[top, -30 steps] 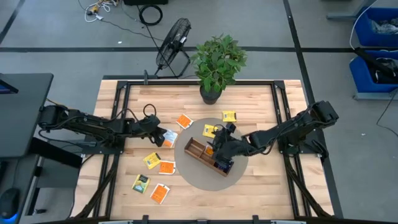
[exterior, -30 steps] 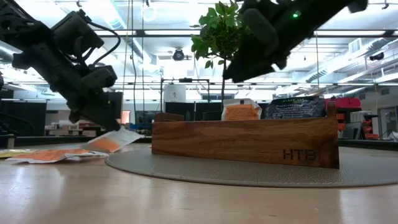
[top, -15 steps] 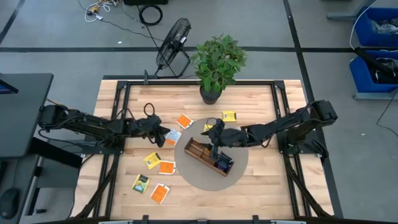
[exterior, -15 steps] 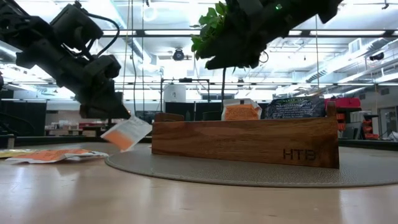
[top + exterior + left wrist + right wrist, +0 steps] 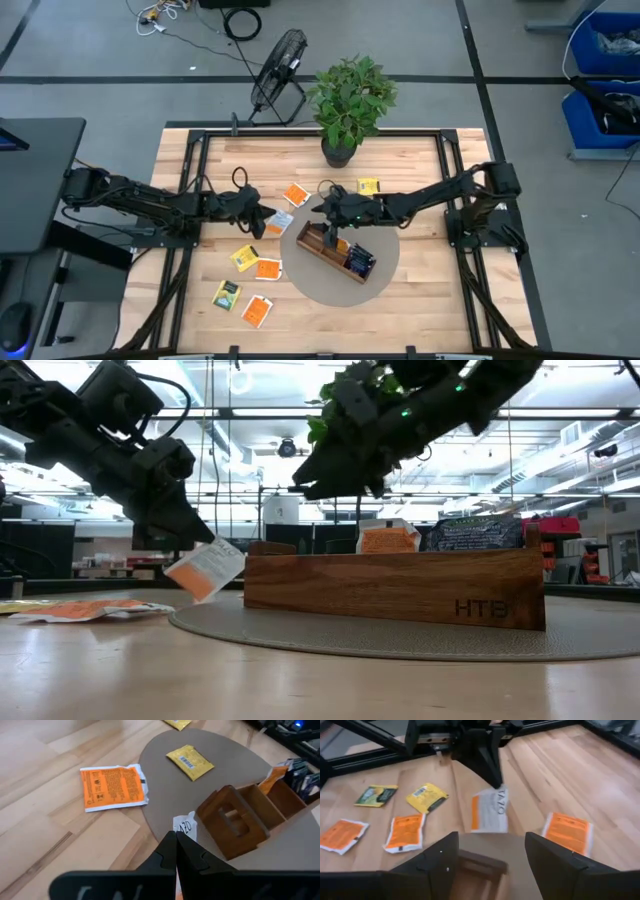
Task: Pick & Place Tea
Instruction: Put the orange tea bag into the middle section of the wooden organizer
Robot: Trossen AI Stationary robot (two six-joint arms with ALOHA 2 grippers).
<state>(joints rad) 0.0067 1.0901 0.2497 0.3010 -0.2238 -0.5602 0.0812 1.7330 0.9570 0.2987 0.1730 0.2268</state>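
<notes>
low view: left tool point(image 5: 196, 542) clamped on orange sachet point(image 5: 206, 571), apparently lifted beside tray point(image 5: 394, 589); right tool point(image 5: 318, 482) apart.

Grey floor point(image 5: 560, 130), blue bins point(image 5: 605, 45)

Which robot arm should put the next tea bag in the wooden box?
Probably the right: the left tool is shut on an orange tea bag, lifted beside the wooden tray. The right tool is open and empty.
</notes>
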